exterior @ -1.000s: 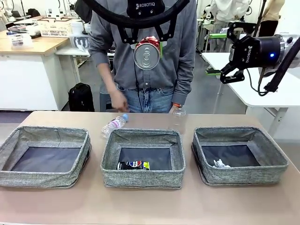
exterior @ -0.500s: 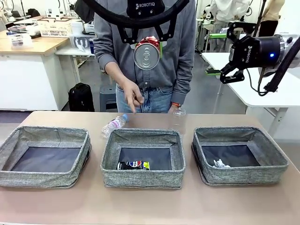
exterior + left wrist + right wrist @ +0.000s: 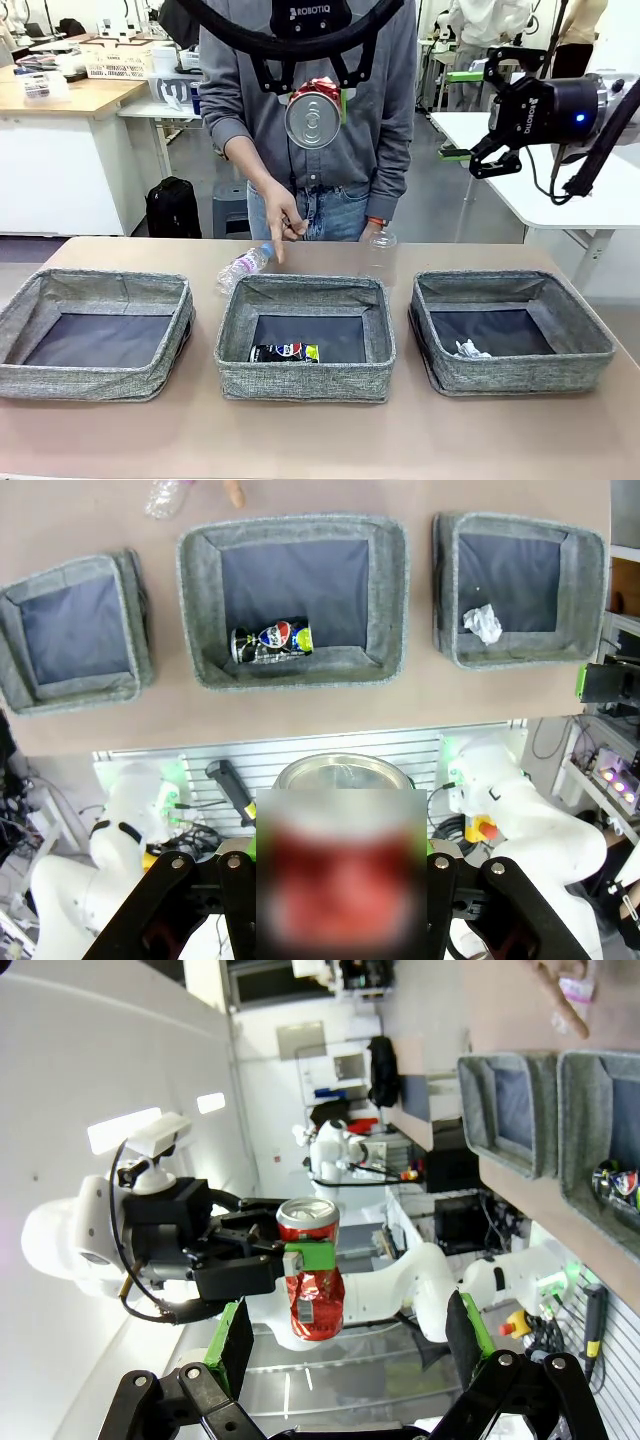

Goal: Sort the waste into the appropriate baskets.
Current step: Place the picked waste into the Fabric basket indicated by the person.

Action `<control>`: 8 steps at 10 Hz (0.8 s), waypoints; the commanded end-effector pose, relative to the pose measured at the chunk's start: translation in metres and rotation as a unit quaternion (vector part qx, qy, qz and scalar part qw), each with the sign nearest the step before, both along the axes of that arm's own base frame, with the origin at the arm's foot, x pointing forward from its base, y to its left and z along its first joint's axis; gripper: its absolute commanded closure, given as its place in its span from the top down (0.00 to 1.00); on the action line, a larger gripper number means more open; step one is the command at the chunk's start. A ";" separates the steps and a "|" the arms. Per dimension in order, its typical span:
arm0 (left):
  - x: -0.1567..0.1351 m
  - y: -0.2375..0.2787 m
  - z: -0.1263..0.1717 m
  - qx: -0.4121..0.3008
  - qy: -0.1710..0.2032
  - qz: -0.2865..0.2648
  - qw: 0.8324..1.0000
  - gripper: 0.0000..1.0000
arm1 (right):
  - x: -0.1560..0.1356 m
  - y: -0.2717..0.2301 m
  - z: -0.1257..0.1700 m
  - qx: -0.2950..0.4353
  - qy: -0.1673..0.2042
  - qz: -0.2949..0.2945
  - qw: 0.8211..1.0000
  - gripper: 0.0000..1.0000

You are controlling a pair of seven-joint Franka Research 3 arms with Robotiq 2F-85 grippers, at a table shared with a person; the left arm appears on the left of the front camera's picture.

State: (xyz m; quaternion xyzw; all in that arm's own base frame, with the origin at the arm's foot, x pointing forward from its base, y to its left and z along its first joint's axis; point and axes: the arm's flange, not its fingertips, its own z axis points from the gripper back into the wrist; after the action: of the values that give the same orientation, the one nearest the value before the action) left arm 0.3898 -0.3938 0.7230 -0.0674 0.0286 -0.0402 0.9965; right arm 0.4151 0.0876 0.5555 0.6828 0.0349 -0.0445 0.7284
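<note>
Crushed red can [image 3: 313,118], silver end facing the front camera, was clamped in the left gripper [image 3: 312,92], high above the middle basket [image 3: 305,384]. The right gripper [image 3: 462,114] hung wide open with nothing in it, up at the right. A flattened dark can [image 3: 284,352] lay in the middle basket and a paper wad [image 3: 468,349] in the right basket [image 3: 520,376]; the left basket [image 3: 90,384] showed its dark bottom. On the desk [image 3: 320,440] behind the middle basket were a bottle [image 3: 243,266] lying down and a clear cup [image 3: 378,252] upright. A person's hand [image 3: 283,222] pointed down just beside the bottle's cap.
</note>
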 end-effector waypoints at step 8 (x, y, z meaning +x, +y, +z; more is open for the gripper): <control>0.010 -0.001 -0.049 0.014 -0.036 -0.007 0.999 0.48 | 0.000 0.000 0.002 0.005 -0.002 0.000 1.000 1.00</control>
State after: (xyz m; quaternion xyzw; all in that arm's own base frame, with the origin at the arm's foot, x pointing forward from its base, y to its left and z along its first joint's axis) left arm 0.3995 -0.4000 0.7022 -0.0624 0.0182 -0.0411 0.9970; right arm 0.4151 0.0876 0.5556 0.6829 0.0349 -0.0445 0.7284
